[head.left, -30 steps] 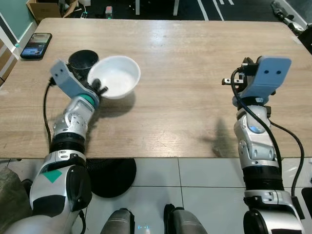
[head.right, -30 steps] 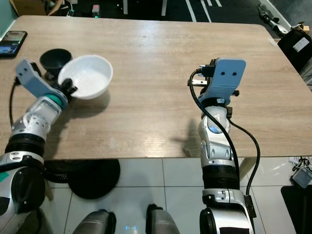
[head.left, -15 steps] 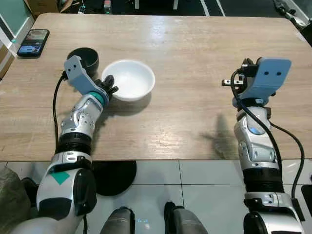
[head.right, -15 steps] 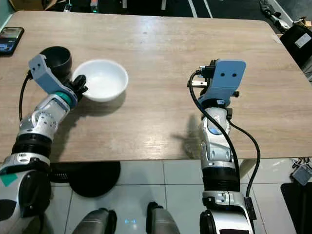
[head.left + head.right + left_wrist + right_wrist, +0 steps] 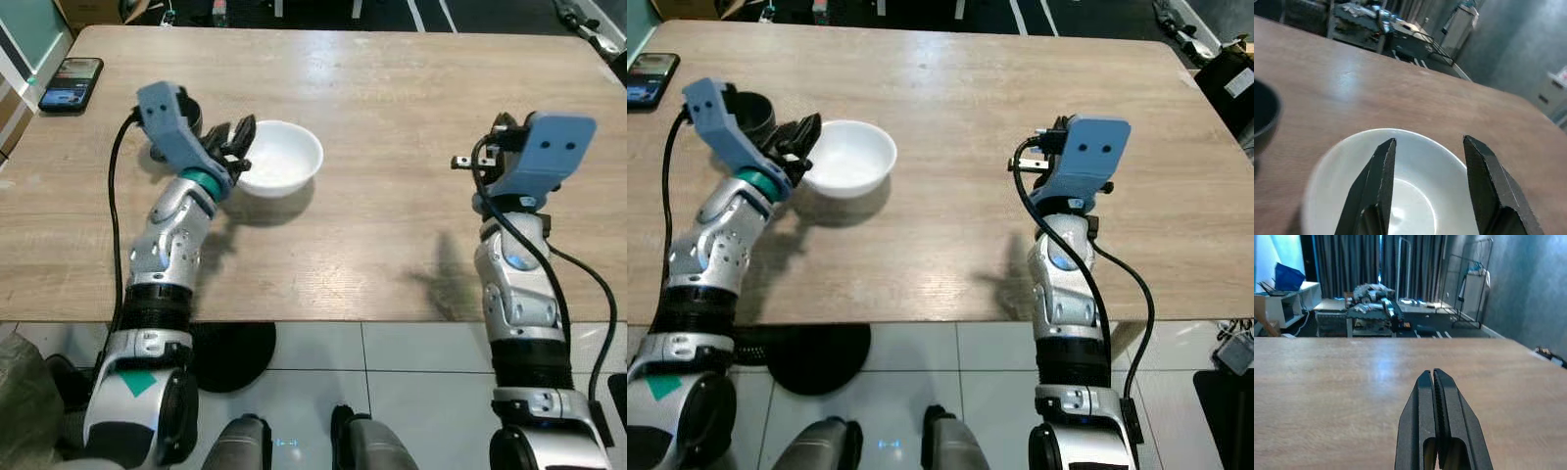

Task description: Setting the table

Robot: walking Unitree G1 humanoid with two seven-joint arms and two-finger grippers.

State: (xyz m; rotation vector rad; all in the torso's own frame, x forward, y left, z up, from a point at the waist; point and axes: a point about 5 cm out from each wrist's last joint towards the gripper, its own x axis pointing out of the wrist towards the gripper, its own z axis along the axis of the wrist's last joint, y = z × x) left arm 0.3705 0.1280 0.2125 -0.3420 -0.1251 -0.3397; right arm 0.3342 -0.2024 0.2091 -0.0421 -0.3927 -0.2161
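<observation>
White bowl (image 5: 281, 168) sat upright on wooden table (image 5: 392, 137), upper left of centre in the left eye view. Left gripper (image 5: 233, 140) poised at bowl's left rim, fingers (image 5: 1377, 186) spread apart over the bowl's near side in the wrist view; contact with rim not determinable, finger bases cut off by frame edge there. Dark cup (image 5: 752, 111) just behind left wrist housing, mostly hidden by it; only a dark curved edge (image 5: 1264, 115) seen at left of left wrist view. Phone (image 5: 69, 82) lay at upper left, near table edge, well apart from bowl. Right gripper (image 5: 1434, 382) raised above table at right of frame, fingers pressed together, holding nothing; hidden behind blue wrist housing (image 5: 545, 152) in eye views.
</observation>
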